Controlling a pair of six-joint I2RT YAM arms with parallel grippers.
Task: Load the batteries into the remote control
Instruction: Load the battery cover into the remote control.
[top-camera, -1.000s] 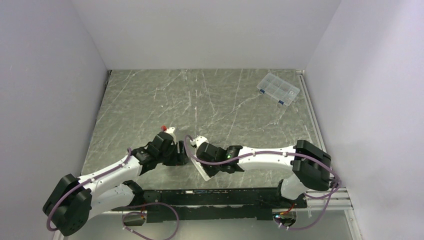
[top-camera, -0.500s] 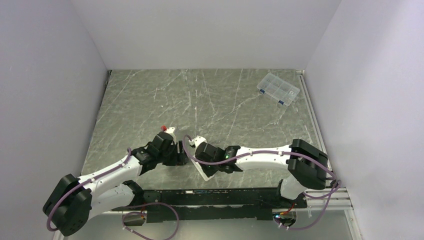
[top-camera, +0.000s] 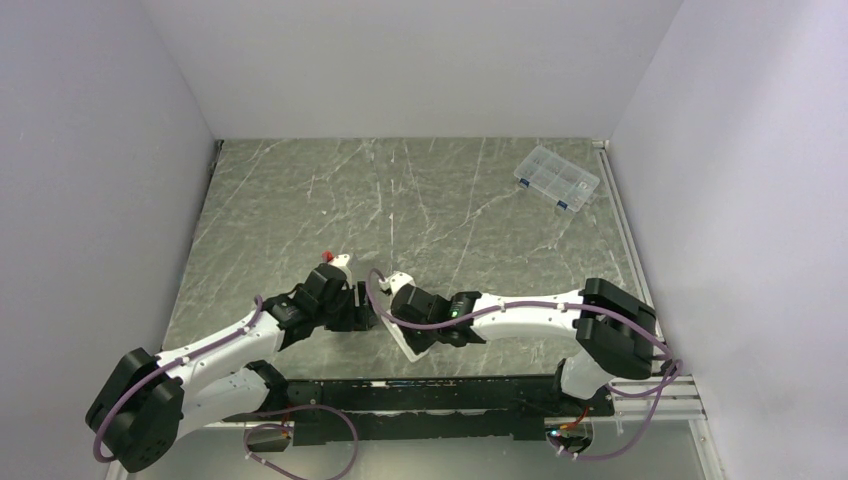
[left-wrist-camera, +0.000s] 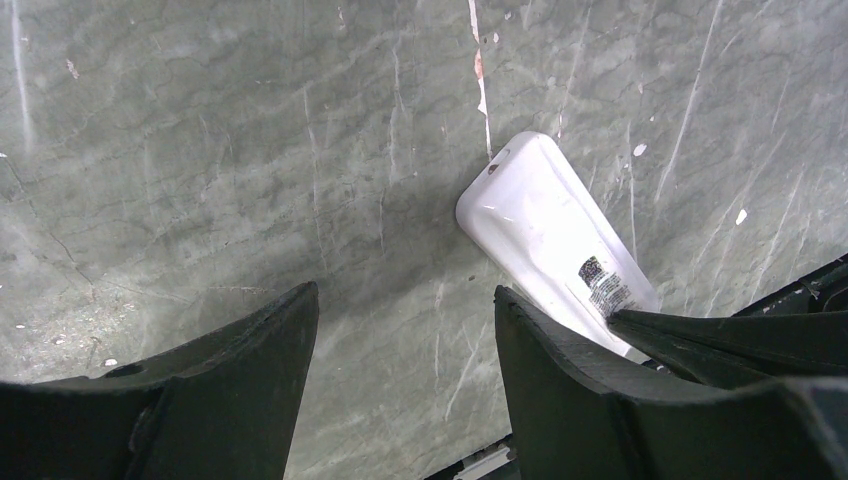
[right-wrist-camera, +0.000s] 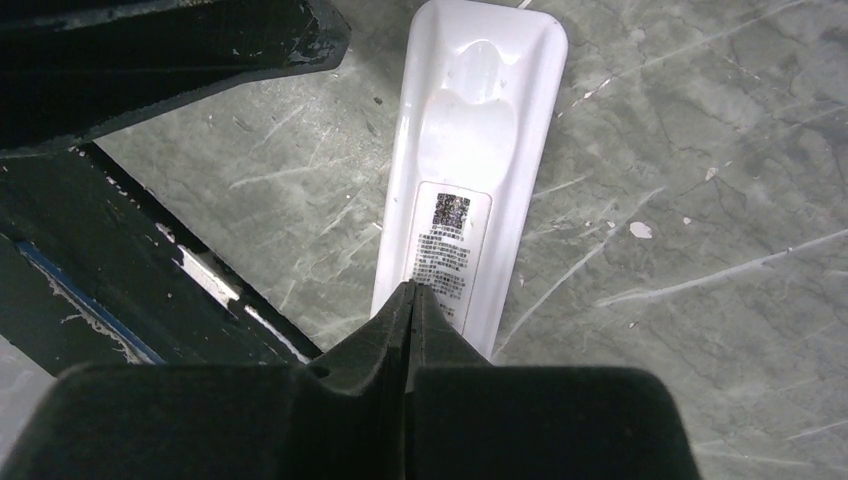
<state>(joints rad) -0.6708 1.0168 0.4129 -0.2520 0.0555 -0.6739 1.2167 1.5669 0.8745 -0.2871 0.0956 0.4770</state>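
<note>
Remote control (right-wrist-camera: 470, 170), a slim white bar, lies on the grey marbled table (top-camera: 450, 220) with its labelled side up, angled just off the black base rail (right-wrist-camera: 120, 250) that runs along the table's near edge. A small label (right-wrist-camera: 448, 245) on the remote carries a dark square code above several lines of fine print, too small to read; no brand name can be made out.

The right hand (right-wrist-camera: 410, 295) is closed, its two black fingers pressed together into a single wedge with nothing between them. The tip sits over the label end of the remote, the end nearer the rail; whether it presses on the plastic cannot be told. The left hand (left-wrist-camera: 405, 295) is spread open just beyond the rail, with bare table between its fingers and the remote just beside one of them, apart from it.

The right wrist view alone shows a shallow moulded hollow on the remote's end away from the rail. The left wrist view shows that rounded end clear of both hands. Only the overhead view takes in the clear compartmented box (top-camera: 557, 178), well apart from the rail at the table's far right corner.
</note>
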